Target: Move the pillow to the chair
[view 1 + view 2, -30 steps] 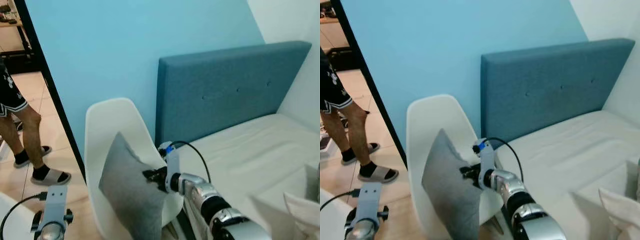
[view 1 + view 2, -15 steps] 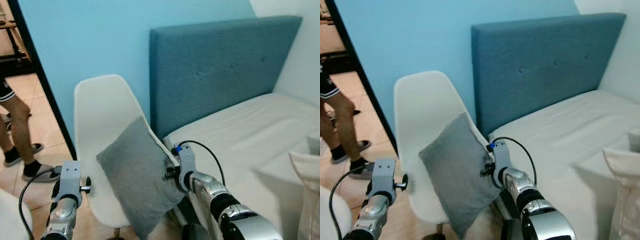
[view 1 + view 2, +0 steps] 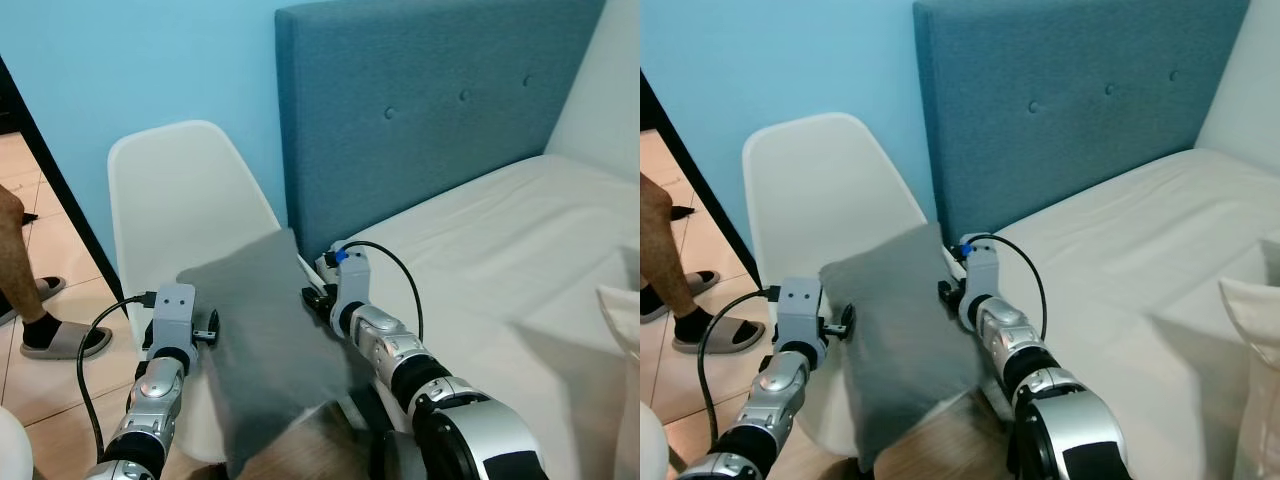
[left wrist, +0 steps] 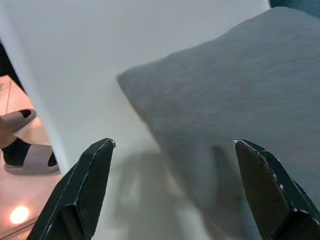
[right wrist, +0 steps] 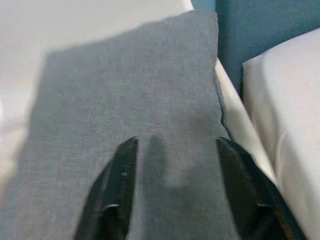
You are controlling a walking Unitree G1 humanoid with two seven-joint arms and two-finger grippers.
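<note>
I've got the grey pillow (image 3: 902, 345) low centre-left of the head view, leaning tilted on the white chair (image 3: 820, 190), its top corner up by the seat edge nearest the bed (image 3: 1120, 260). Looks to me like it's on the seat, propped toward the backrest, though the lower end hangs past the front edge w/ a blurred brown patch below it I can't ID.

Right end effector (image 5: 172, 192) sits at the pillow's right edge, centre of frame. In the right wrist view both fingers are spread apart w/ fabric lying flat between and under them, not pinched, so I read it as released or only pressing, prob. to keep the pillow from sliding off.

Left end effector (image 4: 175, 190) is at the pillow's left edge, lower left of frame. Left wrist view shows fingers wide apart, holding nothing; pillow corner and chair shell lie beyond them. Seems placed as a stop on that side, bracketing the pillow.

Blue headboard (image 3: 430, 110) fills upper right. A person's leg and sandal (image 3: 60, 340) at far left, well apart from the chair.
</note>
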